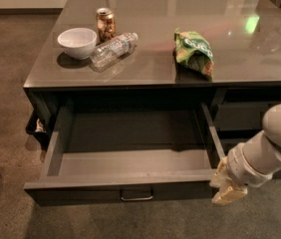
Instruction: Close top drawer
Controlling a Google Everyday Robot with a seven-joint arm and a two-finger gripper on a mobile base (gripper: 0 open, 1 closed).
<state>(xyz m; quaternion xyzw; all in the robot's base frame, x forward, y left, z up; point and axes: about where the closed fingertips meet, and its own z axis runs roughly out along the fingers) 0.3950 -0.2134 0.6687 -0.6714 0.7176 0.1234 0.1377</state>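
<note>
The top drawer (125,156) of the left-hand stack stands pulled far out and is empty inside. Its flat dark grey front (80,193) faces me, with a small metal bar handle (136,197) at its middle. My gripper (224,185) hangs at the end of the white arm (267,151), at the right end of the drawer front, right against its corner. Its cream-coloured tip points down and left.
The grey cabinet top (155,68) carries a white bowl (77,42), a can (105,24), a lying plastic bottle (113,49) and a green snack bag (195,51). Narrower shut drawers (245,116) lie to the right. Brown concrete floor surrounds the cabinet.
</note>
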